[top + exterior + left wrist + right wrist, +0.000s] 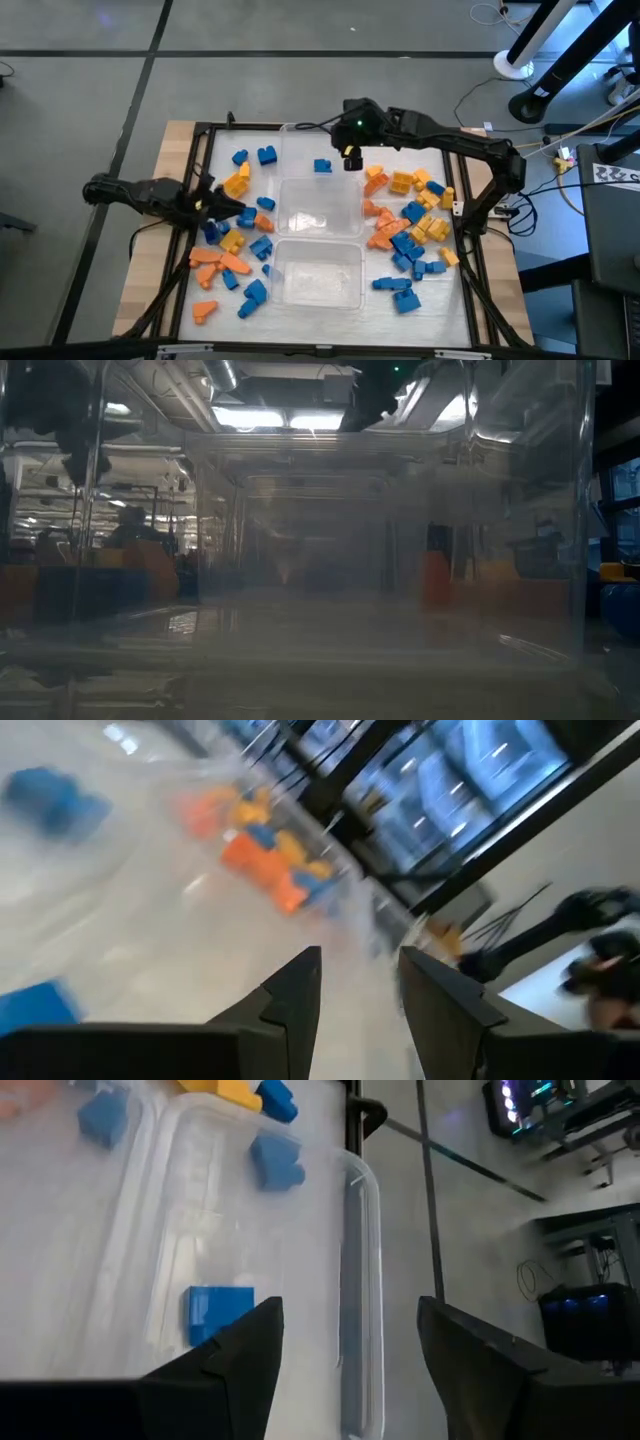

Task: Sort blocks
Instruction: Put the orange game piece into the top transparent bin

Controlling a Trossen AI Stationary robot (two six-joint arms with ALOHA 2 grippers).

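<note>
Blue, orange and yellow blocks lie on the white mat in two groups, a left group [235, 240] and a right group [410, 225]. One blue block [322, 166] [220, 1312] lies on the floor of the far clear tub [300, 150]. My right gripper [352, 157] [350, 1350] hovers open over that tub's right end, with nothing between its fingers. My left gripper [220, 203] [360, 985] is open at the left group's inner edge, pointing toward the table's right, and is empty.
Two more clear tubs sit in the middle of the mat, a middle tub [320, 208] and a near tub [318, 272]. The near tub's wall [400, 560] fills the low view. A black frame [200, 160] borders the mat. Cables and stands lie beyond the table's right.
</note>
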